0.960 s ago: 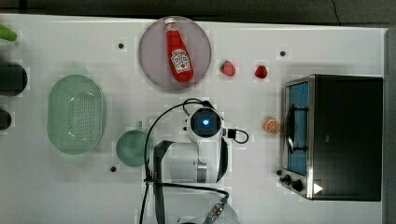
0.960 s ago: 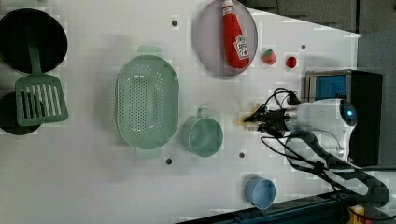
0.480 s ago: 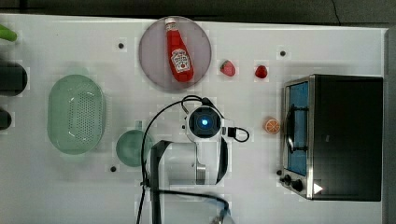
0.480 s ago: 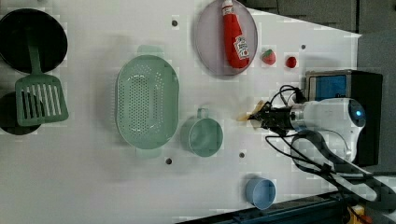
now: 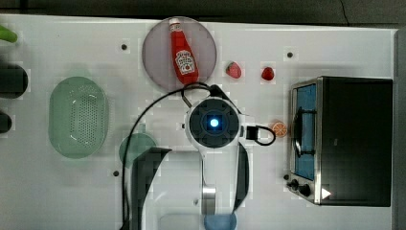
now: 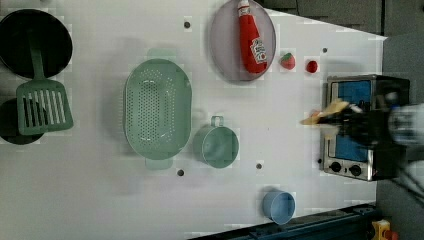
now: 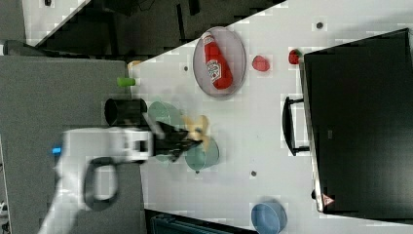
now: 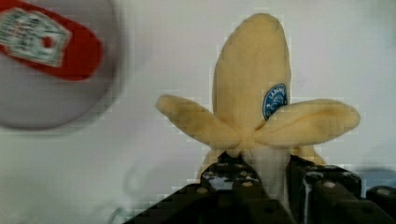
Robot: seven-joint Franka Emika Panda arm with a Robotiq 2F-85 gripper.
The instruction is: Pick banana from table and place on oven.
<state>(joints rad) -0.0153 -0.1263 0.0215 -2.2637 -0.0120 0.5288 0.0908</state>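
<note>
My gripper (image 8: 264, 179) is shut on the banana (image 8: 252, 98), a pale yellow plush fruit with peel flaps spread and a blue sticker, held by its lower end above the white table (image 5: 335, 43). In the left view the banana (image 6: 325, 112) and gripper (image 6: 350, 121) appear against the oven's (image 6: 345, 167) front edge. In the right view the banana (image 7: 197, 129) sticks out of the gripper (image 7: 180, 141) over the green cup. In the top view the oven (image 5: 356, 139) stands at the top view's right, and my arm's wrist hides the fruit.
A ketchup bottle (image 5: 182, 52) lies on a grey plate (image 5: 155, 57). Two red strawberries (image 5: 233, 70) and an orange slice (image 5: 279, 128) lie near the oven. A green colander (image 5: 77, 117), green cup (image 5: 136, 146), blue cup (image 6: 279, 206), spatula (image 6: 44, 102) and black pan (image 6: 30, 42) stand around.
The gripper has risen with the banana still in it. In the left view it has shifted right, from beside the green cup to in front of the oven.
</note>
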